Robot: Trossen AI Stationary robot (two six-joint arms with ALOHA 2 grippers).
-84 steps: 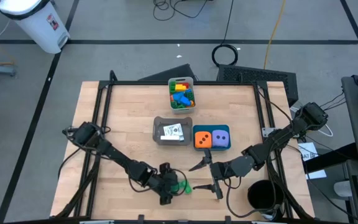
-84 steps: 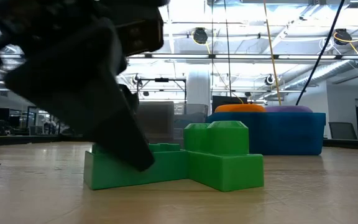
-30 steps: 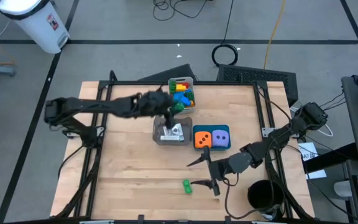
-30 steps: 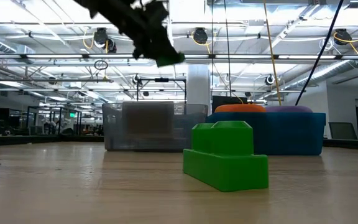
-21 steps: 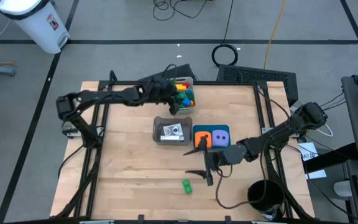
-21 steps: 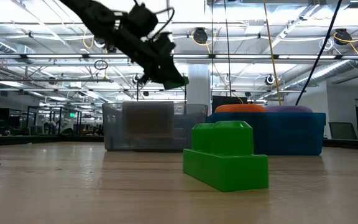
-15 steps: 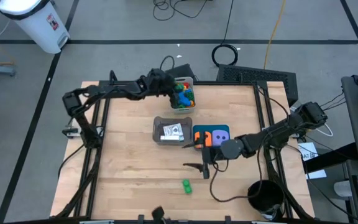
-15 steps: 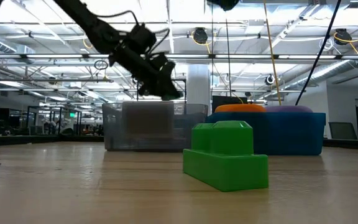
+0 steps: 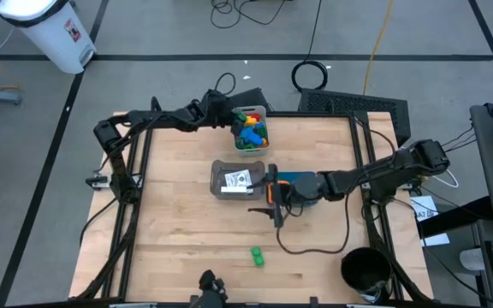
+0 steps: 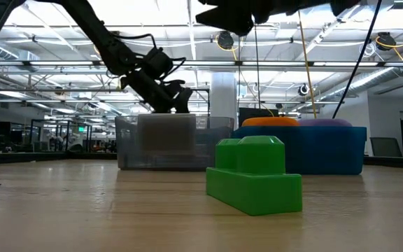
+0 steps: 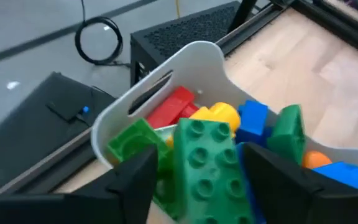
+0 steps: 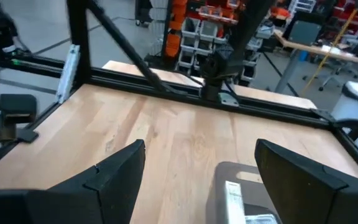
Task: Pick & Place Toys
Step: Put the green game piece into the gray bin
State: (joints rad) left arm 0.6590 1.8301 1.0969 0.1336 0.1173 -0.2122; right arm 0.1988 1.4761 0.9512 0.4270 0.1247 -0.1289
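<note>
1. Left tool [image 11: 194, 171] sits over the pale grey bin [image 9: 250, 111] at the far edge of the tabletop [image 9: 178, 222], fingers opening to let go of a green brick [image 11: 207, 165]. The brick is right above the heap of bricks [image 9: 251, 130] already inside.
2. The drop looks like the step in hand. To do it well, I'd say keep the brick inside the bin's rim, low over the pile, and go on spreading the fingers cleanly so it settles rather than bounces out.
3. Watch the heap: red, yellow, blue and green pieces are stacked close to the rim, so a high release could roll the brick over the wall.
4. Right tool [image 9: 274, 208] hovers near the middle of the tabletop, just beside the grey bin [image 9: 237, 180] holding the cards [image 9: 239, 180]. Its fingers stand wide apart with nothing between them.
5. One loose green brick [image 9: 256, 254] lies alone toward the near edge, well apart from both tools. That one is not yet put away.
6. The teal bin [image 9: 302, 190] with the dice is partly hidden under the right arm, just beside the grey bin.
7. The right arm's cable loops across the tabletop near the loose brick, a possible snag on the next reach.
</note>
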